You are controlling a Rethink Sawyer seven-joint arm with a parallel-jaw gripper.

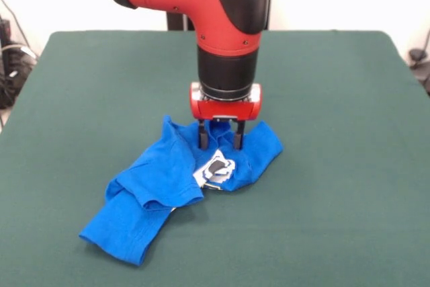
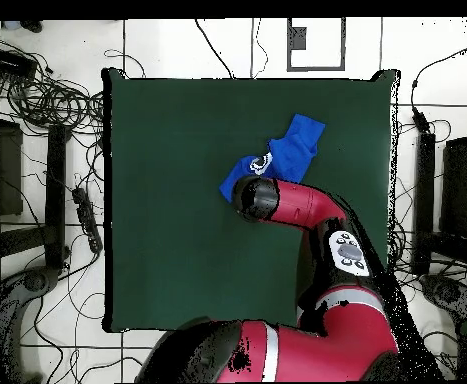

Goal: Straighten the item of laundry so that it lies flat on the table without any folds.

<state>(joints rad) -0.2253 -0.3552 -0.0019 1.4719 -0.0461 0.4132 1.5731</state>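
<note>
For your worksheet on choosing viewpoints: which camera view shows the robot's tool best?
The front view: the tool shows clearly, its two dark fingers spread and reaching down to the crumpled blue T-shirt. In the overhead view the arm's wrist hides the tool entirely.

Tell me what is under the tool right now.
Under the tool lies the crumpled blue T-shirt, its white print partly showing, on the green table. Its open fingers reach the cloth; any pinch is hidden.
</note>
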